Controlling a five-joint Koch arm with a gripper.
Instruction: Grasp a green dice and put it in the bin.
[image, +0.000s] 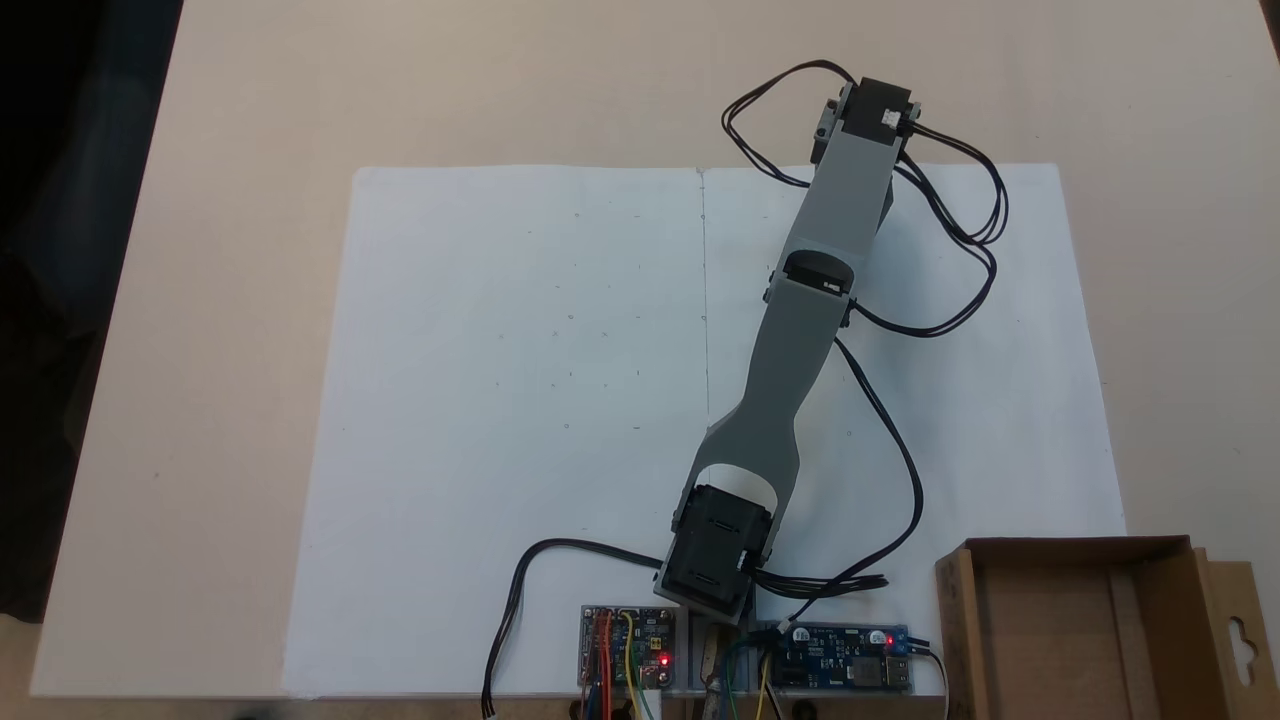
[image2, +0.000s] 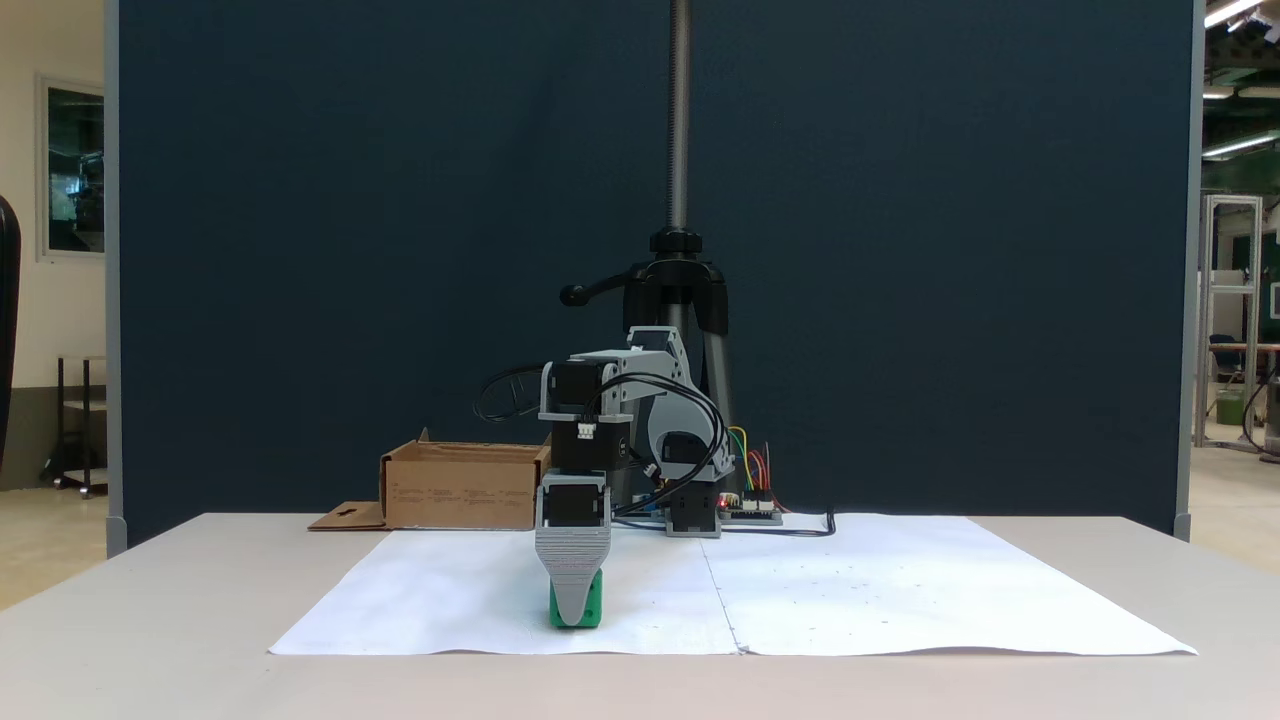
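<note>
Backdrop: dark blue panel behind a pale bench, with a tripod standing at the bench's far edge in a fixed view.
Dice: green dice sits on the white paper, at the near edge of the sheet in a fixed view, mostly hidden behind the claw's ribbed grey finger.
Claw: claw points straight down onto the dice; green shows on both sides of the front finger and below it. One finger stands in front of the other, so I cannot tell how far it is spread or whether it pinches the dice.
Arm: grey arm reaches across the paper from its base by the bench's edge; black cables loop beside it.
Bin: brown cardboard bin stands over the paper's corner near the arm's base, well apart from the dice; its flap with the hang-hole sticks out sideways.
Writing: small print on the bin's wall is too fine to read.
Boards: two circuit boards with red lights sit by the base.
</note>
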